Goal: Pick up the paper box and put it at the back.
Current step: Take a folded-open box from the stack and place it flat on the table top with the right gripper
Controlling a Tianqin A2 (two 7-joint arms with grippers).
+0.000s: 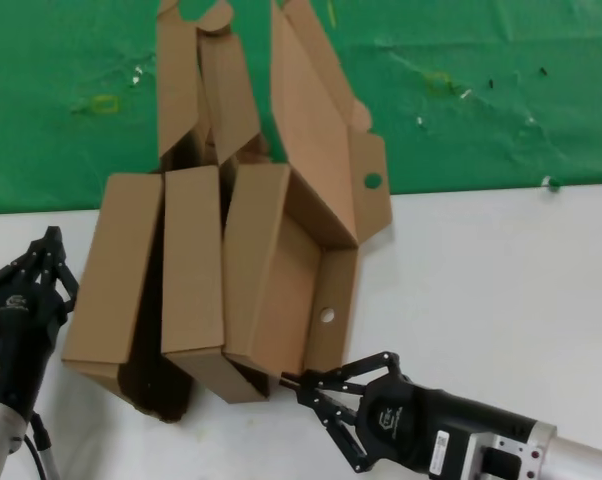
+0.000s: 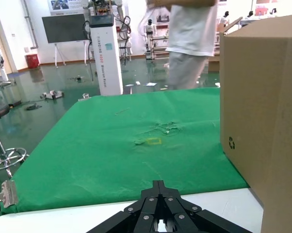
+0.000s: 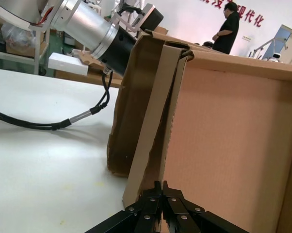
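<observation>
The paper box (image 1: 311,250) stands open at the worktop's middle, its lid leaning over the green cloth (image 1: 481,110) at the back edge. The right gripper (image 1: 333,398), fingers closed, is at its near wall; it should straddle that wall squarely to hold it. The left gripper (image 1: 31,270) waits near the left edge, fingers closed.

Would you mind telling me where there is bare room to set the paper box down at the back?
The green cloth right of the paper box lies bare except for small specks, and so does the stretch left of the raised flaps. The middle is crowded: cardboard boxes stand packed together, with the right end effector at their front edge.
</observation>
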